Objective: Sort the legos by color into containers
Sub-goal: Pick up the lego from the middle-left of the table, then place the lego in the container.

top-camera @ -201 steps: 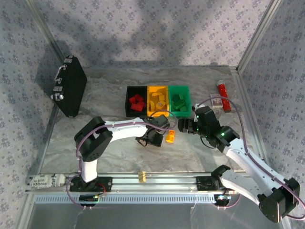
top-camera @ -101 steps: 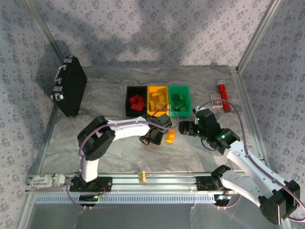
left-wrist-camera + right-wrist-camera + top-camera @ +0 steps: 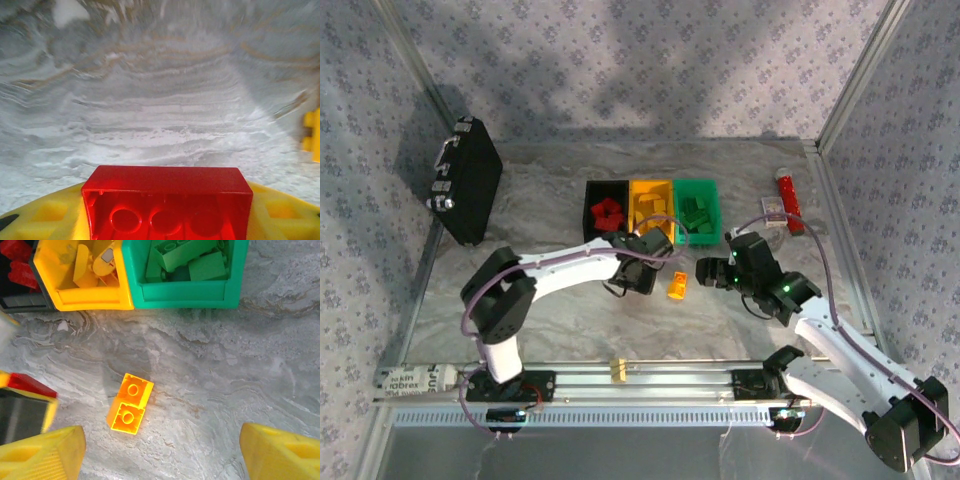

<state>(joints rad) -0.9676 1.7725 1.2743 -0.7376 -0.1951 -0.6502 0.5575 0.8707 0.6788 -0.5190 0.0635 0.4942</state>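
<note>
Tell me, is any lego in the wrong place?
One orange lego lies loose on the table, in front of the orange-yellow bin instead of inside. The left gripper holds a red lego, not yet binned.

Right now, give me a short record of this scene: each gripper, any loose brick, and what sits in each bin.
left gripper: shut on a red brick
right gripper: open, holding nothing, above the table
loose brick: one orange brick on the table, in front of the bins, between the two grippers
black bin: red bricks
yellow bin: yellow bricks
green bin: green bricks
</note>
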